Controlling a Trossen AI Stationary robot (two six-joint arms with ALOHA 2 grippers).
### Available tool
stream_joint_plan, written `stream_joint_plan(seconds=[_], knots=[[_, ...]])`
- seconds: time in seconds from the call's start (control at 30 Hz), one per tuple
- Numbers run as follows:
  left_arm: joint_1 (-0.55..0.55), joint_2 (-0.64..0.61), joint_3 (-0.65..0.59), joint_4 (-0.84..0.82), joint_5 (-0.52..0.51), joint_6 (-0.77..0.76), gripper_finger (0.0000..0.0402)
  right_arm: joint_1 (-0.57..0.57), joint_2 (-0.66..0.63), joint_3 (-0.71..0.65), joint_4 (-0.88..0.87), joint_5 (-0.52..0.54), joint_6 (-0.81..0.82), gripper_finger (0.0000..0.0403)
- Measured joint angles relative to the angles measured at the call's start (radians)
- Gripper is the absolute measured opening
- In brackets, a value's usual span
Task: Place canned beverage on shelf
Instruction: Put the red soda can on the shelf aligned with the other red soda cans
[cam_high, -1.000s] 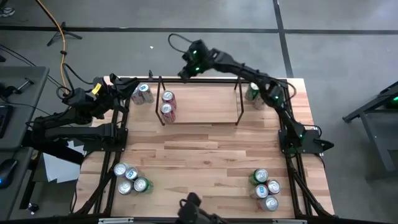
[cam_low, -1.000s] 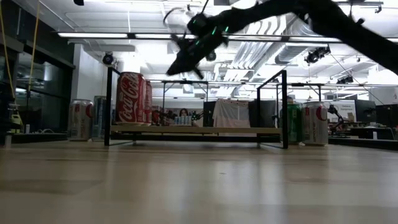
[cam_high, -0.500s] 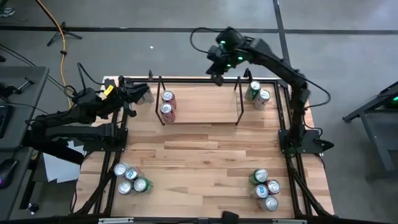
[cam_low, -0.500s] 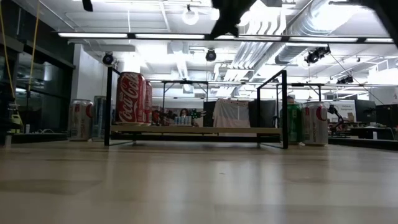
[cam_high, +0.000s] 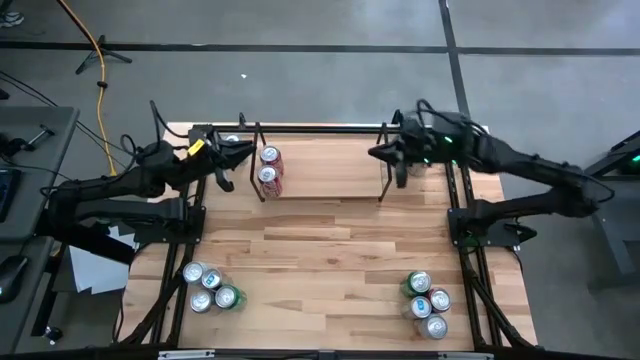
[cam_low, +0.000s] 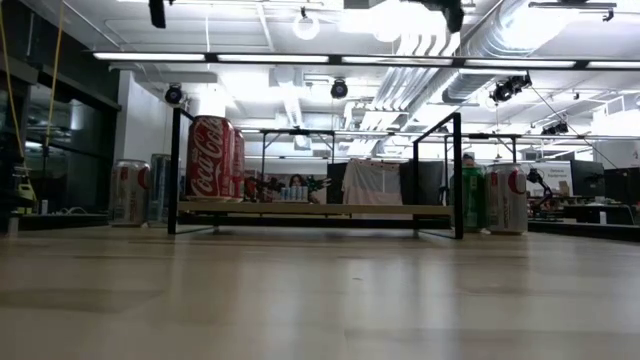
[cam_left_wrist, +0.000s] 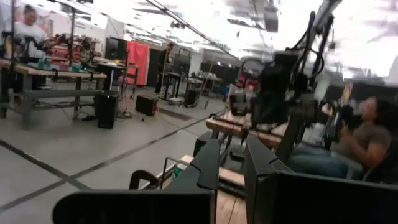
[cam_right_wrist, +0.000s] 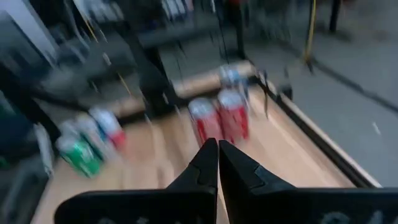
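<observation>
The shelf (cam_high: 330, 170) stands at the table's far edge, a low rack of black rods on a light wood base (cam_low: 315, 208). Two red cans (cam_high: 268, 165) stand upright on its left end (cam_right_wrist: 217, 115). My left gripper (cam_high: 243, 150) hangs in the air just left of the shelf, above a silver can (cam_low: 130, 190); its fingers (cam_left_wrist: 208, 165) are close together with nothing between them. My right gripper (cam_high: 378, 152) hovers at the shelf's right end, pointing toward the table's left; it is shut and empty (cam_right_wrist: 217, 152).
Two cans (cam_low: 488, 197) stand on the table right of the shelf, mostly under my right arm in the high view. Clusters of cans sit at the near left (cam_high: 208, 286) and near right (cam_high: 425, 300). Bare wood (cam_high: 320, 260) lies between them. Black frame rods (cam_high: 320, 128) edge the table.
My right gripper has swung from beyond the far edge, above the shelf's left part, toward the table's right and near side, rising out of the low view; it now hangs at the shelf's right end. My left gripper has moved right, toward the shelf's left end.
</observation>
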Motion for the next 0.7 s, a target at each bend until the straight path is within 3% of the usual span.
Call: stream_joint_plan(seconds=[0.2, 0.43, 0.7], knots=[[0.0, 0.09, 0.025, 0.046, 0.019, 0.079, 0.0, 0.072, -0.094, -0.14, 0.169, 0.01, -0.029, 0.0], [0.001, 0.155, 0.111, 0.041, 0.063, 0.111, 0.0, 0.074, -0.088, -0.148, 0.182, 0.011, -0.048, 0.0], [0.001, 0.16, 0.12, 0.037, 0.068, 0.109, 0.0001, 0.074, -0.088, -0.148, 0.184, 0.011, -0.048, 0.0]])
